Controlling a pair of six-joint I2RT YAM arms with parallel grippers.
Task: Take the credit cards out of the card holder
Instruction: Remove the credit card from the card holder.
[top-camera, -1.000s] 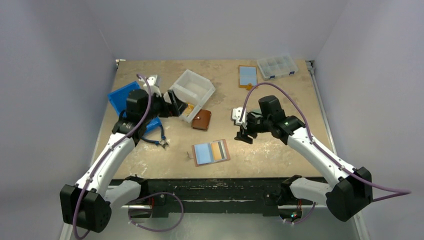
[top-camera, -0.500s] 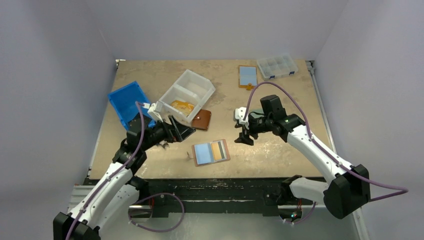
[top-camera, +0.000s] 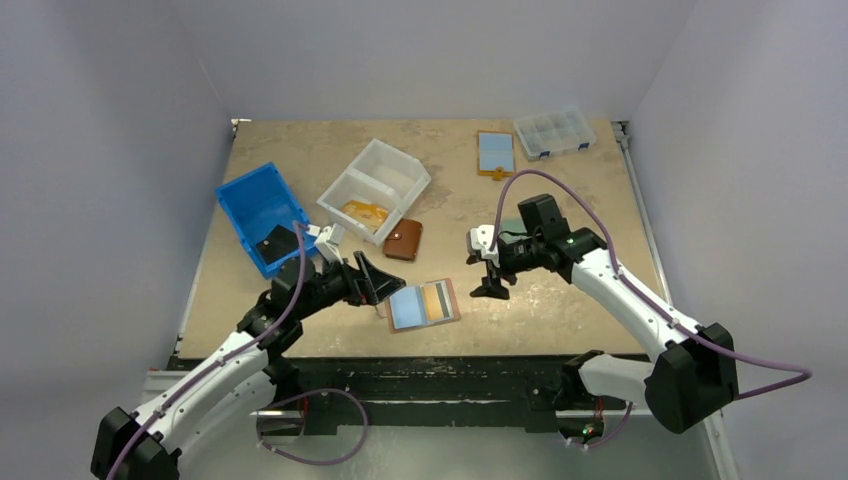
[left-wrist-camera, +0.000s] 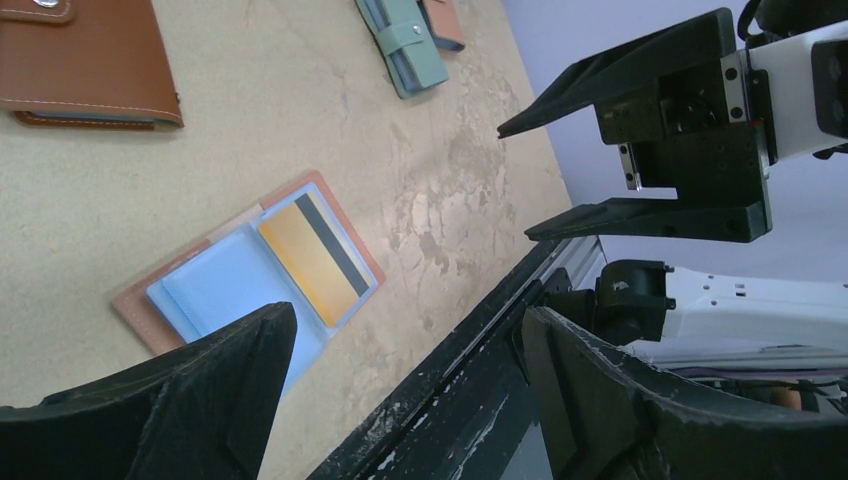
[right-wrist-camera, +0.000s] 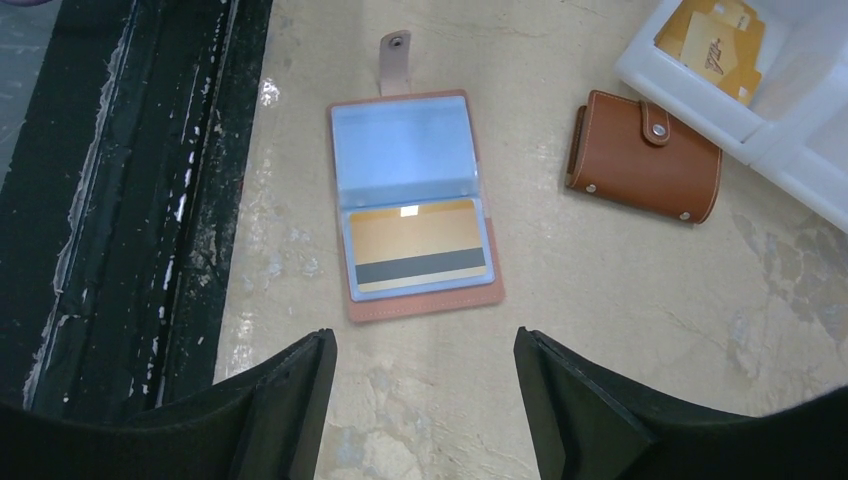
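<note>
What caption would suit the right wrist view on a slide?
Open right gripper looks down on the open card holder, an orange striped card in one panel, a closed brown wallet beside it.

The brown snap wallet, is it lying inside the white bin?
No, the brown snap wallet lies on the table, outside the white bin.

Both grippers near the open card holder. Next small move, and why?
Probably lower the right gripper toward the gold card. The card holder lies open and flat, the card sits in its sleeve, and the right gripper hangs open beside it, empty; the left gripper is open too.
</note>
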